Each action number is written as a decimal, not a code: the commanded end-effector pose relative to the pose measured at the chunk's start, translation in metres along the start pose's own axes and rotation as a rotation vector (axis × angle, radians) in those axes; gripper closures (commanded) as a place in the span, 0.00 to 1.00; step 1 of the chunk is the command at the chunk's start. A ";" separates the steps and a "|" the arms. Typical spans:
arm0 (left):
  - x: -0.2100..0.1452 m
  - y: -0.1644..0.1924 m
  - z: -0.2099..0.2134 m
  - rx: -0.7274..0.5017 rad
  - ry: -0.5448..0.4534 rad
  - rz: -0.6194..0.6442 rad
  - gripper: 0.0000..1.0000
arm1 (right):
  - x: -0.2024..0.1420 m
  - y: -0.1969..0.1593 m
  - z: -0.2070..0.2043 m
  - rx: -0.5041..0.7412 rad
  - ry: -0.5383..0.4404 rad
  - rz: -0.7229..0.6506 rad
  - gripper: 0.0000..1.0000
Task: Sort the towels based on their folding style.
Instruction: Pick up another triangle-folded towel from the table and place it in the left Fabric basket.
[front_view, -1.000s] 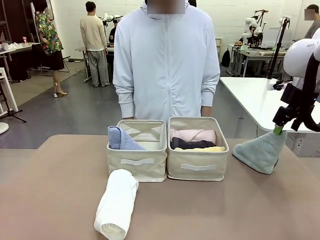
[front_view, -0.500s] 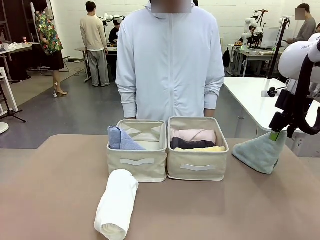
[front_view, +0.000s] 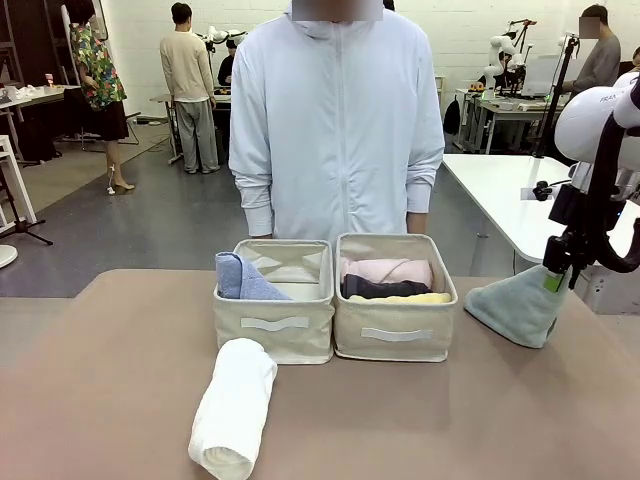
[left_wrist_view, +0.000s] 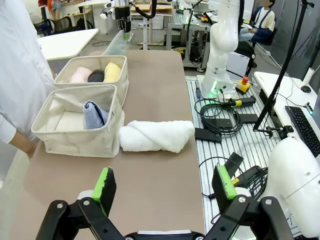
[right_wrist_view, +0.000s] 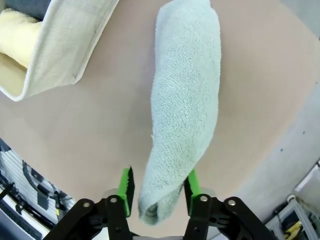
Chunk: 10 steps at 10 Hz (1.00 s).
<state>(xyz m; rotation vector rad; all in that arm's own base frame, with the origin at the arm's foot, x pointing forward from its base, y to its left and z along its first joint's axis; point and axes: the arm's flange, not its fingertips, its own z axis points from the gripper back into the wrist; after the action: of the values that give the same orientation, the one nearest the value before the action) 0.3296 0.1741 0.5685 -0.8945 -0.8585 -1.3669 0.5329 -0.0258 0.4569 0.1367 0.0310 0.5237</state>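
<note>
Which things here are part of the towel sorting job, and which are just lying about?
Job: white rolled towel; sage-green towel, tip inside the right hand; light blue towel; pink roll; dark grey roll; yellow roll; left beige bin; right beige bin.
Lying about: cables; red stop button; keyboard beside the table.

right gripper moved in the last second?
Yes. The right gripper has come down slightly: it was just above the peak of the sage-green towel and now sits around it. The towel and the right bin haven't shifted.
</note>
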 end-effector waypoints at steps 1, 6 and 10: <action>-0.001 -0.001 0.001 0.004 -0.017 -0.028 0.00 | -0.001 0.000 -0.001 0.014 -0.001 0.030 1.00; -0.001 -0.001 0.001 0.004 -0.017 -0.028 0.00 | -0.006 0.012 0.006 -0.009 0.000 0.047 1.00; -0.001 -0.001 0.001 0.004 -0.017 -0.028 0.00 | -0.092 0.136 0.127 -0.095 -0.073 0.181 1.00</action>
<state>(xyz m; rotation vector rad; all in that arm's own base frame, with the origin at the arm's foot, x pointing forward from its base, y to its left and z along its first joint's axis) 0.3296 0.1742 0.5684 -0.8952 -0.8583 -1.3666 0.4420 0.0147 0.5636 0.1167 -0.0150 0.6588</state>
